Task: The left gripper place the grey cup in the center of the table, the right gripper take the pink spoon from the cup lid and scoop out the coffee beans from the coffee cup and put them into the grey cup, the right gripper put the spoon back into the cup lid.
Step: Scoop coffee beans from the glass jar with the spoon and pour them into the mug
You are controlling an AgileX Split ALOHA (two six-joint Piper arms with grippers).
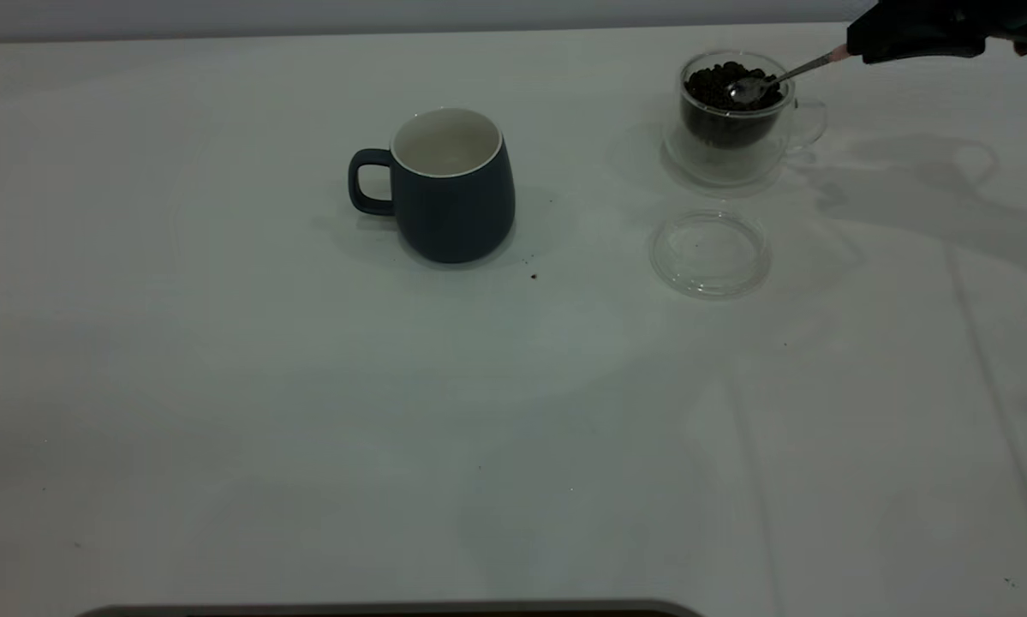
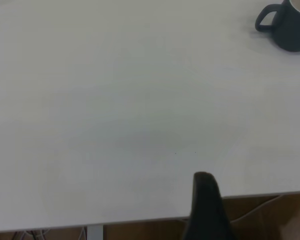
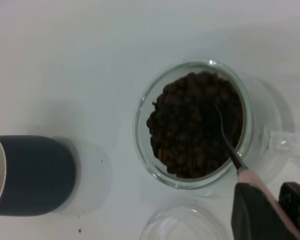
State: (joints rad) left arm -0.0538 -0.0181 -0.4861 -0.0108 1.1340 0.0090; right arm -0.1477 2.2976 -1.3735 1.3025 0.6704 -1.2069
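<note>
The grey cup (image 1: pixel 450 184) stands upright near the middle of the table (image 1: pixel 222 386), handle toward the left arm's side, its white interior showing no beans. The right gripper (image 1: pixel 856 53) is clenched on the pale pink handle end of the pink spoon (image 1: pixel 779 79), with the shaft angled down so that the metal bowl rests on the heap of coffee beans (image 1: pixel 719 86) inside the coffee cup (image 1: pixel 736 120). The cup lid (image 1: pixel 710 253) lies bare on the table just in front of the coffee cup. The left gripper (image 2: pixel 206 210) is parked at the table's near edge, well apart from the work; only one dark finger shows in the left wrist view, but the gripper is open. Judged step in hand: scooping. To do it well, the bowl should be driven under the beans rather than skimmed across them, then levelled before lifting so the load does not roll off. The glass cup looks light and could slide or tip if the spoon presses on its wall; pressure should stay downward and central. A few dark specks (image 1: pixel 534 276) lie beside the grey cup.
</note>
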